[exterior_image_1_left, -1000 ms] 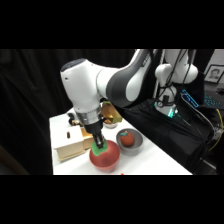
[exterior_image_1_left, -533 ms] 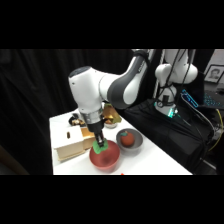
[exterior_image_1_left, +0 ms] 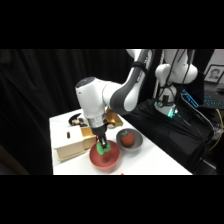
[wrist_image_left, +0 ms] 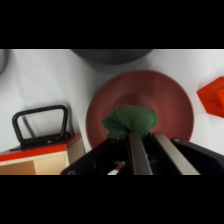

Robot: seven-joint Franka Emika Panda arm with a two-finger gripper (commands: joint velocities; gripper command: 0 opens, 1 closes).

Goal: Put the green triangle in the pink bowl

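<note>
Green triangle (wrist_image_left: 131, 121) sits clamped between the fingers (wrist_image_left: 137, 150), hanging over the pink bowl (wrist_image_left: 170, 95) near the bench's front edge; only release remains.

my arm (exterior_image_1_left: 122, 92) was glossy white, built of fat rounded segments with dark grey bands at the joints. the wrist end was a big smooth white dome. below it hung my pincer (exterior_image_1_left: 101, 141), black and narrow. seen from the wrist, its linkage (wrist_image_left: 100, 159) was matte black and angular, and my two fingers (wrist_image_left: 169, 154) were flat, pale metal bars with a dull shine.
</note>
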